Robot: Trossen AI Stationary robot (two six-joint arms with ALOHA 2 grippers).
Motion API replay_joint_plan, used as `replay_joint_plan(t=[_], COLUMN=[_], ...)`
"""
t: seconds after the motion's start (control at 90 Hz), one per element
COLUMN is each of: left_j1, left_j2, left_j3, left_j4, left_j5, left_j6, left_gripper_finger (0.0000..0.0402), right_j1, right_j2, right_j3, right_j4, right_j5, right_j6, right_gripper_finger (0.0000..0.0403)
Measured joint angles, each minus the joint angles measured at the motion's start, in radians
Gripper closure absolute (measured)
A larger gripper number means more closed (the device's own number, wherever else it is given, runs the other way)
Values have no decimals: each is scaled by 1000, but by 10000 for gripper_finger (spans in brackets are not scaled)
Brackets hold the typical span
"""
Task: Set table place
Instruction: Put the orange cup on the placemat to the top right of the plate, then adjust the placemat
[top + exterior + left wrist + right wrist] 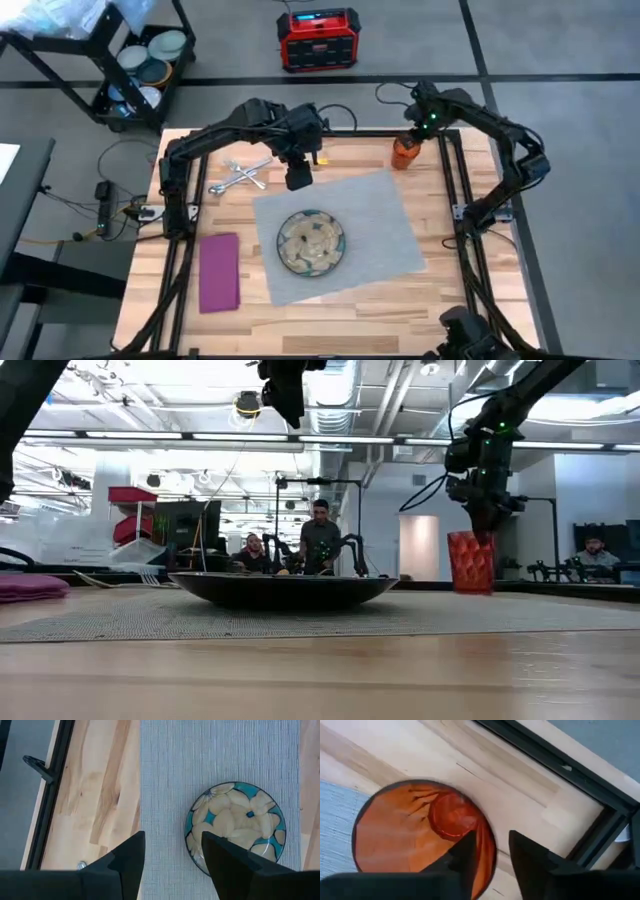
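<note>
While the right hand hangs over the far right corner of the table, its fingers are open around the rim of the orange cup, one inside and one outside; the cup stands upright just off the mat's far right corner. Over the far edge of the grey mat the left hand hovers with its fingers apart, gripping nothing, pointed down toward the plate. That plate sits near the middle of the mat. Left of the mat, the fork, knife and spoon lie crossed in a loose pile on the bare wood, and the magenta napkin lies nearer the front edge. People show in the room beyond the table.
</note>
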Motion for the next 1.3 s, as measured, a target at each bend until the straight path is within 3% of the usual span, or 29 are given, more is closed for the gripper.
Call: replay_joint_plan(t=[0.289, 0.522, 0.678, 0.8, 0.944, 1.144, 1.3], left_j1=[0, 0, 61, 175, 323, 433, 469], left_j2=[0, -10, -145, -298, -419, -440, -439], left_j3=[0, -35, -341, -687, -991, -1217, -1305], left_j4=[-60, -52, 16, 241, 454, 629, 730], left_j5=[0, 0, -54, -53, 19, 25, 2], left_j6=[0, 43, 66, 61, -67, -356, -674], left_gripper_finger=[224, 224, 224, 224, 224, 236, 250], right_j1=[14, 238, 408, 480, 526, 555, 569], right_j2=[-111, -310, -384, -408, -386, -291, -211], right_j3=[0, 0, 0, 0, 0, -1, -2], right_j4=[44, 8, 22, 58, 87, 84, 101], right_j5=[-14, -34, 30, 64, 65, 64, 64], right_j6=[10, 106, 220, 289, 325, 326, 321], right_gripper_finger=[257, 259, 268, 270, 270, 270, 270])
